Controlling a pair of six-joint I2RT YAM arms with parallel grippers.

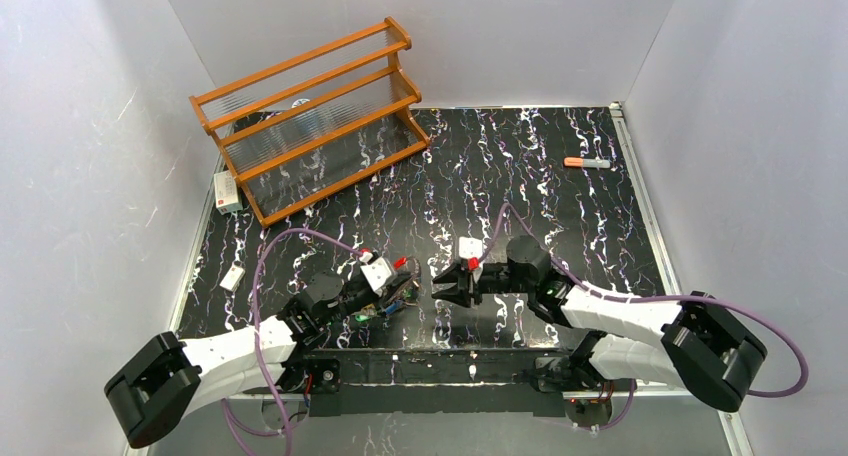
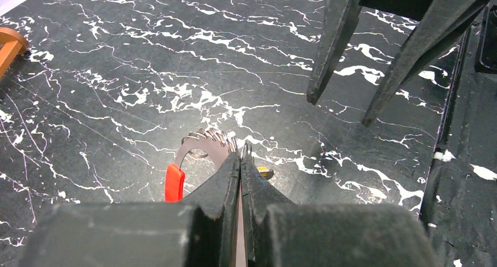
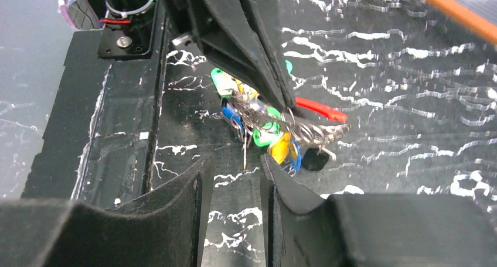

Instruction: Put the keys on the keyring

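The table (image 1: 560,226) is black with white marble veining, and a slatted wooden rack (image 1: 315,116) stands skewed across its upper left corner. Just left of the rack lies a small white box (image 1: 228,191), with a white tag (image 1: 232,278) lower down the left edge and an orange-capped marker (image 1: 587,162) at the upper right. Low at centre, coloured keys (image 3: 264,138) hang from the left gripper

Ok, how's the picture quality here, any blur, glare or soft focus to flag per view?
Top external: even light, sharp, though the keys are tiny specks. Left wrist: the left gripper up close is soft, the keyring and table beyond crisp. Right wrist: the right gripper in the foreground is blurred, the keys fairly sharp, the far table smeared.
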